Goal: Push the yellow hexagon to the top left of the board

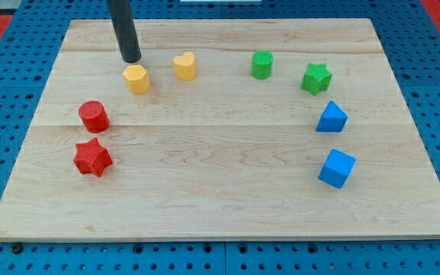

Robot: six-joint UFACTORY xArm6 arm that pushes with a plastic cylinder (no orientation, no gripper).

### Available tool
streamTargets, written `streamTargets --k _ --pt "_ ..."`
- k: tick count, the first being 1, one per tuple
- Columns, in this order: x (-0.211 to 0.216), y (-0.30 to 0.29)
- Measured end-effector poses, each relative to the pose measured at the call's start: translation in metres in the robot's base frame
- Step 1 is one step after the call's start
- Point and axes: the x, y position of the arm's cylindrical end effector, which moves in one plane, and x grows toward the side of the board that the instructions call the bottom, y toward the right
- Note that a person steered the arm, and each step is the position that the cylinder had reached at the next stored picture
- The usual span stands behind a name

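Observation:
The yellow hexagon (137, 79) lies on the wooden board (220, 191), in the upper left part. My tip (131, 59) stands just above the hexagon toward the view's top, very close to its upper edge; I cannot tell if it touches. A yellow heart (185, 66) lies to the hexagon's right.
A red cylinder (94, 116) and a red star (92, 157) lie at the left. A green cylinder (261, 64) and a green star (316, 78) lie at the upper right. A blue triangle (331, 118) and a blue cube (336, 168) lie at the right.

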Motion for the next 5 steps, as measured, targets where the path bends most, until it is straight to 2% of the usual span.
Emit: streamTargets --k 1,2,4,5 --pt "-0.024 -0.02" --pt "-0.025 -0.025" --pt "0.08 -0.038" --pt "0.099 0.014"
